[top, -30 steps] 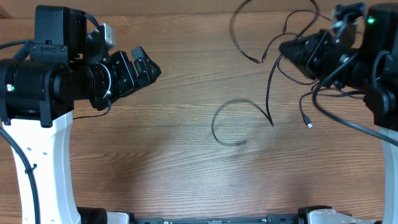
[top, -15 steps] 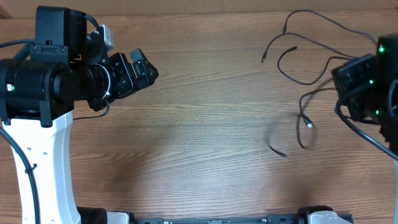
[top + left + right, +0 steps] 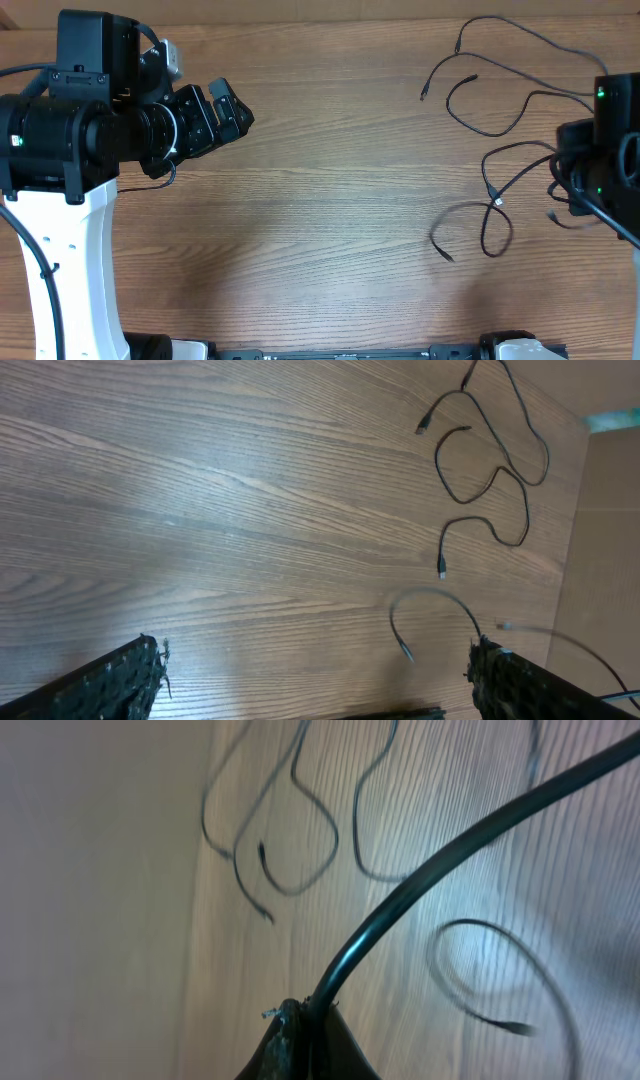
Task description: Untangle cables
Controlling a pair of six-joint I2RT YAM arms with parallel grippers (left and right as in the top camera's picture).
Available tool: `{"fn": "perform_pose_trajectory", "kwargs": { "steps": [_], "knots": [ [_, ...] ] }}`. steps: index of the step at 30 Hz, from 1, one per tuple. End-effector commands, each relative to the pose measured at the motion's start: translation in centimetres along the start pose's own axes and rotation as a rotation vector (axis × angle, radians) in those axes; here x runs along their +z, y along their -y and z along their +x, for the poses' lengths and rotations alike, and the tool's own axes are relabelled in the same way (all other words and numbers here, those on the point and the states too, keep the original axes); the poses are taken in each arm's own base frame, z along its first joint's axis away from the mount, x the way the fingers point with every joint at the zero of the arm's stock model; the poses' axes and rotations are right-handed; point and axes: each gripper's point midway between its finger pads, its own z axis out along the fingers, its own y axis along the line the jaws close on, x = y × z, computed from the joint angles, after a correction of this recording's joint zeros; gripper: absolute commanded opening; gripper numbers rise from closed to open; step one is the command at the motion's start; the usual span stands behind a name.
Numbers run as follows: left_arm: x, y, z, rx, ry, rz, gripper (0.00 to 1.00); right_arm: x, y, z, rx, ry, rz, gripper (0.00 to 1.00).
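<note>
Right arm pulled back to the table edge, one cable dragged along with it.

A second ago the right arm [image 3: 598,150] sat over the far right corner on top of the cables [image 3: 497,120]; now it is at the right edge, closer to the near side. The loop [image 3: 488,232] that lay mid-table has slid right, and its free end [image 3: 444,255] now lies near the silver-tipped plug [image 3: 497,203]. Far strands that were bunched under the arm now lie uncovered and spread out. The right gripper [image 3: 305,1020] has one strand pinched.
</note>
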Motion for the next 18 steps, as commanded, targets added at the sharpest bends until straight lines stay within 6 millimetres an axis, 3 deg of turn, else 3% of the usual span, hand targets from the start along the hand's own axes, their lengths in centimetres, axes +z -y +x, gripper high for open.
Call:
{"fn": "perform_pose_trajectory", "kwargs": {
  "steps": [1, 5, 8, 13, 18],
  "knots": [
    [-1.0, 0.1, 0.0, 0.030, 0.032, 0.008, 1.00, 0.2, -1.0, 3.1, -0.158, -0.179, -0.032, 0.04],
    [-0.9, 0.7, 0.3, 0.081, 0.022, 0.025, 0.96, 0.4, -2.2, 6.0, -0.320, -0.335, -0.090, 0.04],
    [-0.6, 2.4, 1.3, 0.213, -0.009, 0.086, 0.95, 0.7, -2.9, 7.4, -0.316, -0.415, -0.104, 0.04],
    [-0.2, 5.8, 4.6, 0.490, -0.096, 0.207, 0.95, 1.1, -4.8, 9.0, -0.212, -0.509, -0.131, 0.04],
    [1.1, 8.5, 7.4, 0.629, -0.172, 0.262, 0.96, 0.5, -6.4, 10.7, -0.189, -0.623, -0.190, 0.04]
  ]
}}
